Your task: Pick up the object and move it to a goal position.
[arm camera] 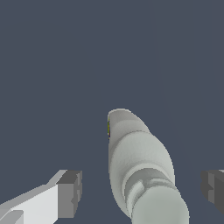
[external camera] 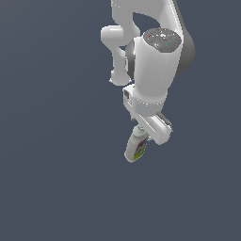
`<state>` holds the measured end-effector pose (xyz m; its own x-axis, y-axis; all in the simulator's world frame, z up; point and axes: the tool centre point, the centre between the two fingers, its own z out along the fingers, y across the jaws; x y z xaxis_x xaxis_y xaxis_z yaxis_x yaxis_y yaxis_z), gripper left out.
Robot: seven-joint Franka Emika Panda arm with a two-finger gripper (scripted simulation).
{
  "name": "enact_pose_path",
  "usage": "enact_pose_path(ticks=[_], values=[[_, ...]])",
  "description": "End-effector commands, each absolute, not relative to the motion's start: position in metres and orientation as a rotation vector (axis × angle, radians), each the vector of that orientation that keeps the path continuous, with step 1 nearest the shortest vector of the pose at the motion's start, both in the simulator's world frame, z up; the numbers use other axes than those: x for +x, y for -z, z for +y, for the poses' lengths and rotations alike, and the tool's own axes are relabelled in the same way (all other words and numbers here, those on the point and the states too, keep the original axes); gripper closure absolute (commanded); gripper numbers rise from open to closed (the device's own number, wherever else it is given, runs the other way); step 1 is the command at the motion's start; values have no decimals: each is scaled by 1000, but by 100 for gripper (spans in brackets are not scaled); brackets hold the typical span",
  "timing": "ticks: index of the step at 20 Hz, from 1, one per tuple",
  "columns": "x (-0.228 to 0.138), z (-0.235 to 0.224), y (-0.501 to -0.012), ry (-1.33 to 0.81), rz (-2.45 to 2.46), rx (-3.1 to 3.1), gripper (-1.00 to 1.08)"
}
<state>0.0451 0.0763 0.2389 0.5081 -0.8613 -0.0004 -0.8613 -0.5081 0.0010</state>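
The object is a small white bottle point(external camera: 136, 148) with a white cap and a coloured label, just below the arm's hand in the exterior view. In the wrist view the bottle point(arm camera: 140, 162) runs away from the camera with its cap nearest, between the two fingers. My gripper point(arm camera: 142, 192) is open, with a dark pad point(arm camera: 70, 192) on one side and the other pad point(arm camera: 214, 190) on the opposite side. Gaps show between each pad and the bottle. In the exterior view my gripper point(external camera: 144, 137) is mostly hidden by the hand.
A plain dark grey-blue surface point(external camera: 56, 179) fills both views. The white arm point(external camera: 153, 66) rises toward the top of the exterior view. Nothing else shows.
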Motion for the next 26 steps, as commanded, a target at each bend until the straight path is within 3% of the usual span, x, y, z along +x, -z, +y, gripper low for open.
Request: enact_pose_path(ticks=[1,4,5,26], values=[[45,76,-232,0,-1559,2728,-92],[46,77,-230,0,-1559,2728,-92],[46,77,-230,0,-1559,2728,108],[29,50,-250,-1,-1560,2728,108]])
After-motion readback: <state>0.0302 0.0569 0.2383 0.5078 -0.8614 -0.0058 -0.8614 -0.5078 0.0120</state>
